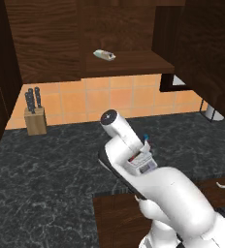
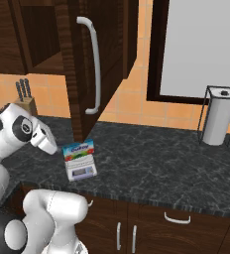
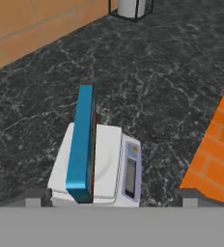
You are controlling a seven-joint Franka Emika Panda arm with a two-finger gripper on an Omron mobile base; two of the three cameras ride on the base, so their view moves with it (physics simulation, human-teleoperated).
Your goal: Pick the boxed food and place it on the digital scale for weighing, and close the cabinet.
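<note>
Gripper point(image 3: 109, 198) spread (empty), just above boxed food point(image 3: 82, 144) standing edge-up on digital scale point(image 3: 109, 164).

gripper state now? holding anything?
Gripper: open, holding nothing; its jaws stand wide apart, either side of the boxed food standing on the digital scale.

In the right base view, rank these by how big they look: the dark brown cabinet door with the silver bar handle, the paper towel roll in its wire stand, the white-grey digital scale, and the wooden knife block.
Largest to smallest, as they appear:
1. Dark brown wood-grain cabinet door
2. White paper towel roll in its black wire stand
3. White-grey digital scale and tan wooden knife block: too alike to rank, and the block stands farther back.
</note>
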